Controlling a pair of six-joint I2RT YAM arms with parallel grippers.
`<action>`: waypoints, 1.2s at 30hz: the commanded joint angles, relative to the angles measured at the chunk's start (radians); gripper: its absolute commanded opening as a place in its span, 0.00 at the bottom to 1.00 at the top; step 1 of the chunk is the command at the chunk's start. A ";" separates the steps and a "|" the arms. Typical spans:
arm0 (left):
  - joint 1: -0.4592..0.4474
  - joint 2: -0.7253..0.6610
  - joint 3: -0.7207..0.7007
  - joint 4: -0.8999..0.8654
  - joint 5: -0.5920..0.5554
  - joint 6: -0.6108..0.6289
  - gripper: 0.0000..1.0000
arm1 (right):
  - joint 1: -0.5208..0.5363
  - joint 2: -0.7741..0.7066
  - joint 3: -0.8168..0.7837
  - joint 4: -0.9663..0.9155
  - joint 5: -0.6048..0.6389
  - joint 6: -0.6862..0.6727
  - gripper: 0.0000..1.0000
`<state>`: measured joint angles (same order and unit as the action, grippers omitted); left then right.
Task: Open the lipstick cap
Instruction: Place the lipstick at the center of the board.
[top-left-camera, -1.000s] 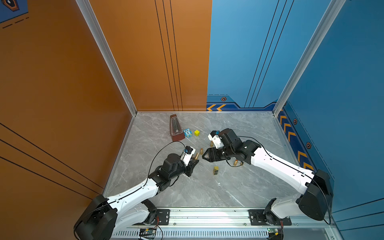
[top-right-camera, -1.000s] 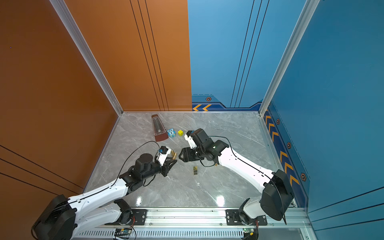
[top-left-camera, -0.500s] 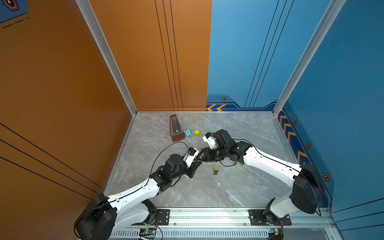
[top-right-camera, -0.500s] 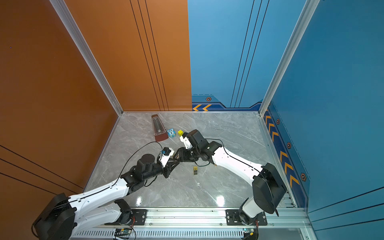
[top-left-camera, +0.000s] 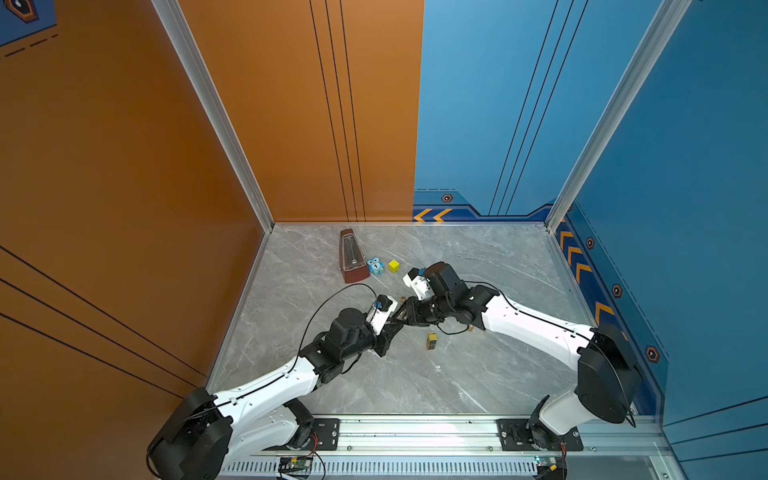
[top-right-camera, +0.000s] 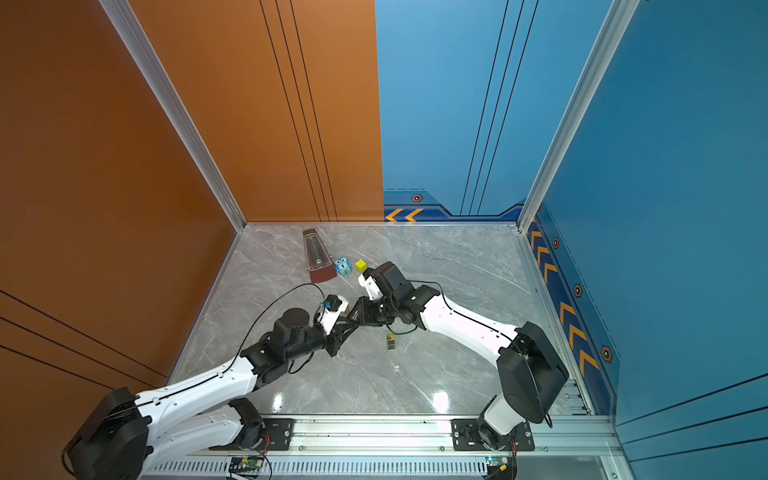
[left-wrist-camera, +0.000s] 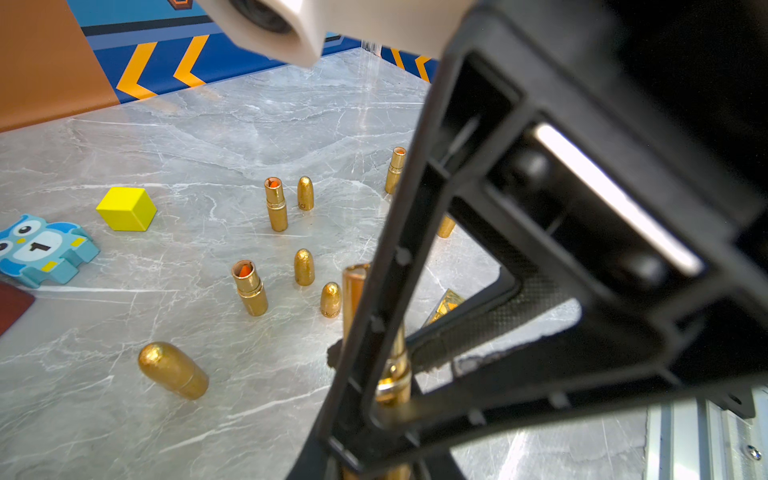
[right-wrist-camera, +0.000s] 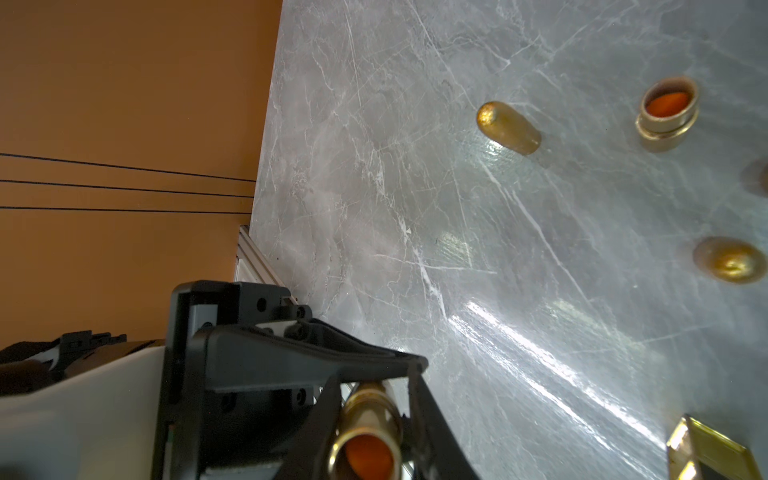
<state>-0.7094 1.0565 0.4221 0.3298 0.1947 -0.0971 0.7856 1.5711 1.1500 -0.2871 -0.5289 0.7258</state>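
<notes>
A gold lipstick (left-wrist-camera: 355, 291) is held up above the table, between the two arms in both top views (top-left-camera: 400, 318) (top-right-camera: 351, 319). My left gripper (left-wrist-camera: 386, 436) is shut on its lower part. My right gripper (right-wrist-camera: 374, 395) reaches in from the opposite side, with a finger pressed on each side of the tube's upper part (right-wrist-camera: 368, 415). The tube's end shows open, with the orange stick inside. A bullet-shaped gold cap (left-wrist-camera: 172, 370) stands upright on the table, apart from both grippers.
Open gold lipsticks (left-wrist-camera: 249, 286) (left-wrist-camera: 276, 203) and loose caps (left-wrist-camera: 304, 266) (left-wrist-camera: 331, 299) stand on the marble table. A yellow cube (top-left-camera: 394, 265), blue owl block (top-left-camera: 375, 266) and brown metronome (top-left-camera: 352, 257) sit behind. A gold box (top-left-camera: 432, 340) lies near the right arm.
My right arm has swung left to meet the left gripper, and its fingers have closed on the lipstick. The left arm has held nearly still.
</notes>
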 joint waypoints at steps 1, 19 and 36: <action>-0.010 -0.006 0.033 0.005 -0.018 0.013 0.00 | 0.008 0.006 -0.001 0.017 -0.009 0.007 0.23; 0.012 -0.085 -0.057 0.003 -0.113 -0.024 0.73 | 0.040 -0.044 0.071 -0.185 0.428 -0.056 0.18; 0.170 -0.192 -0.151 -0.081 -0.197 -0.155 0.99 | 0.187 0.188 0.079 -0.033 0.872 -0.123 0.18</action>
<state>-0.5587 0.8665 0.2913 0.2684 0.0177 -0.2192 0.9638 1.7477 1.2396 -0.4004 0.2386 0.6430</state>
